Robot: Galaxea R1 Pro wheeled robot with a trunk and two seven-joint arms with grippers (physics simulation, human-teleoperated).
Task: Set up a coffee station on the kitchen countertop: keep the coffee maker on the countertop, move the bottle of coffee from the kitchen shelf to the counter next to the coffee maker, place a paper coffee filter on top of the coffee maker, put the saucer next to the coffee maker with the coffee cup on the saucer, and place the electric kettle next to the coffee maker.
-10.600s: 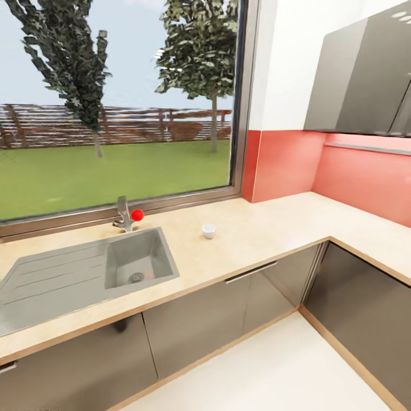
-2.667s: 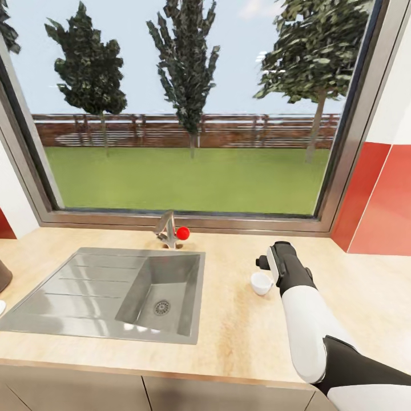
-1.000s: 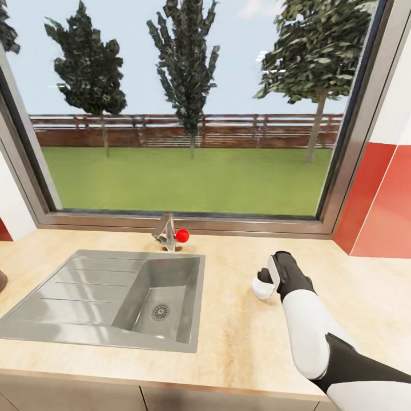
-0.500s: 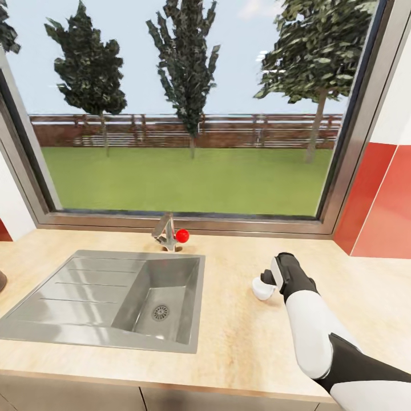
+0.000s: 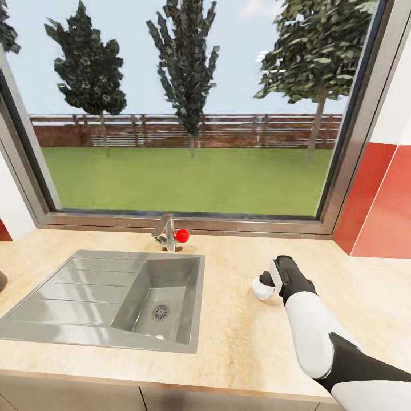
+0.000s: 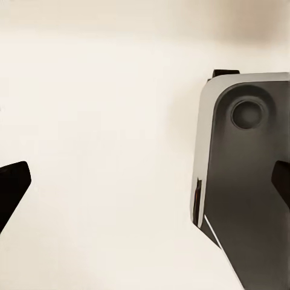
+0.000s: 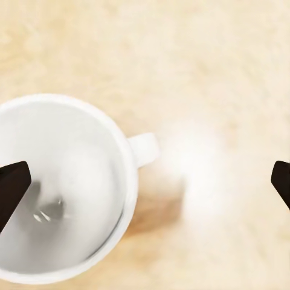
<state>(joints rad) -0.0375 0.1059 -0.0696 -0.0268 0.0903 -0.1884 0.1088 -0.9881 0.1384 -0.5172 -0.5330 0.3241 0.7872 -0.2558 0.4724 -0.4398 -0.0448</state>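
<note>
The coffee cup (image 5: 262, 293), small and white, sits on the kitchen countertop (image 5: 240, 348) to the right of the sink. My right gripper (image 5: 266, 281) hangs directly over it, reaching down from my white and black forearm. Looking down along the fingers, I see the empty coffee cup (image 7: 60, 187) from above, its handle (image 7: 144, 148) pointing toward the middle of the gap. My right gripper (image 7: 147, 184) is open wide, with one dark fingertip (image 7: 12, 188) over the cup's rim and the other off to the far side. My left gripper (image 6: 147, 187) is open over a pale surface.
The steel sink (image 5: 114, 297) with its drainboard is set into the worktop at the left, and a tap with a red knob (image 5: 170, 234) stands behind it. A large window runs along the back and a red wall panel (image 5: 377, 200) closes the right. A dark object (image 5: 1, 279) is cut off at the left edge.
The camera came round to face the window and sink. My right arm reached the cup and came down over it; in the last second gripper and cup have barely shifted.
</note>
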